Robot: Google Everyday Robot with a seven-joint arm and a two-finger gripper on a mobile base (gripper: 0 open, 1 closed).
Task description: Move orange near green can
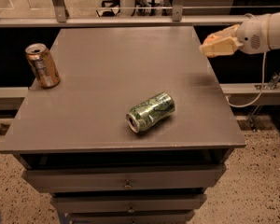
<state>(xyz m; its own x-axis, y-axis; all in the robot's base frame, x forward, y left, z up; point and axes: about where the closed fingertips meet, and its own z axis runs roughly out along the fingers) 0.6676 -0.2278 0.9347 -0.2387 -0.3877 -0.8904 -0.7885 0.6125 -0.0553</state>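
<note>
The green can [150, 112] lies on its side near the front middle of the grey table [107, 73], its open silver end facing the front left. My gripper [216, 45] hangs at the table's right edge, far right and behind the green can, on a white arm [263, 31] that reaches in from the right. The orange shows partly between the fingers of my gripper, which holds it.
An orange-brown soda can [43, 65] stands upright near the table's left edge. The table is a cabinet with drawers [126, 177] below its top. A metal railing [130, 13] runs behind it. A cable [259, 85] hangs below the arm.
</note>
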